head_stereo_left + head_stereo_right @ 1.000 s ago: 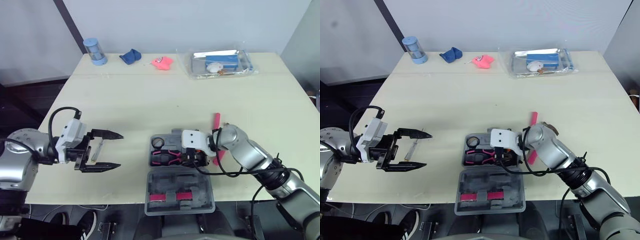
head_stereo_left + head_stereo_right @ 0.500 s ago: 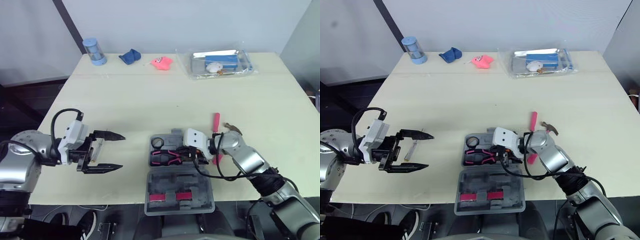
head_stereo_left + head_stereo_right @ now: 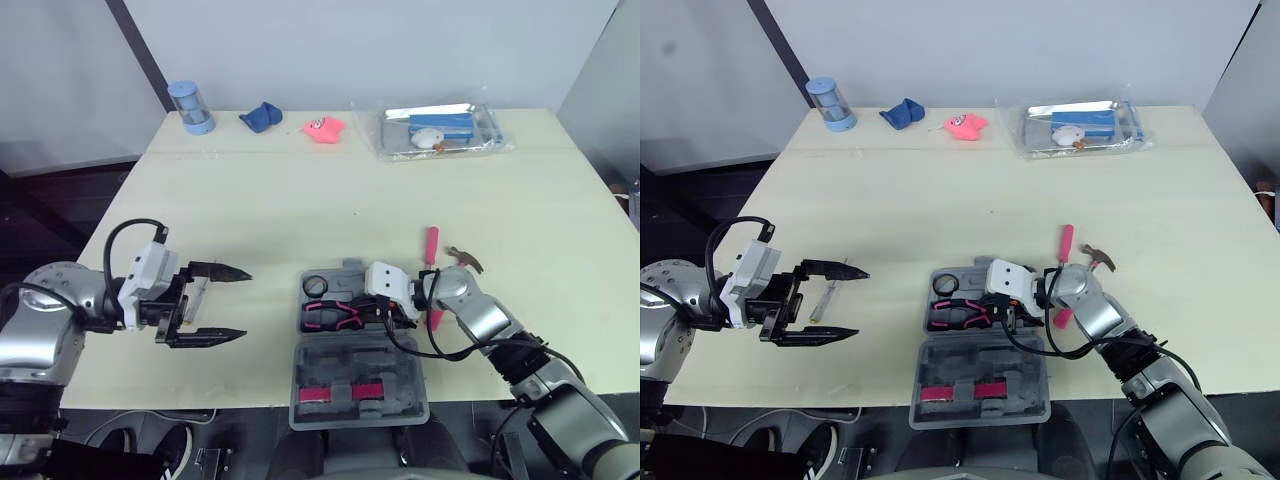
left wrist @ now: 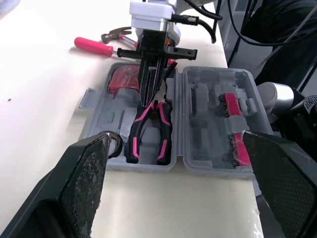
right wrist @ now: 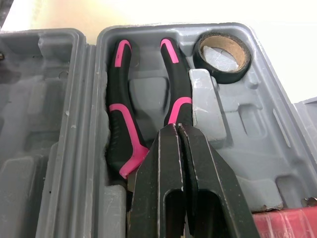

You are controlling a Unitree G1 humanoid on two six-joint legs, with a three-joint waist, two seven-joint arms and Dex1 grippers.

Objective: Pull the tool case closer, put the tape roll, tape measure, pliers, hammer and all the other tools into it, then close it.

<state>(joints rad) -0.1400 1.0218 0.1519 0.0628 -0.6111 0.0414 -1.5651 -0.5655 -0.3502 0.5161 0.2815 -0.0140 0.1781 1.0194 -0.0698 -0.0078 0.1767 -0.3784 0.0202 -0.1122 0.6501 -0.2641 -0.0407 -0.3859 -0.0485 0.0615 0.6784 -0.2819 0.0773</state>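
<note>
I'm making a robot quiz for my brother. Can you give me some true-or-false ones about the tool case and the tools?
1. The tool case lies open. True.
2. The hammer is in the case. False: it lies on the table beside it.
3. The pliers lie in the case. True.
4. The left gripper is shut. False: its fingers are wide open.
5. The tape roll is in the case. True.

I face a pale cream table (image 3: 330, 190) set against a plain light grey wall (image 3: 350, 45). A dark slanted beam (image 3: 136, 47) crosses the wall at my left, above a dark floor (image 3: 55, 205).
</note>
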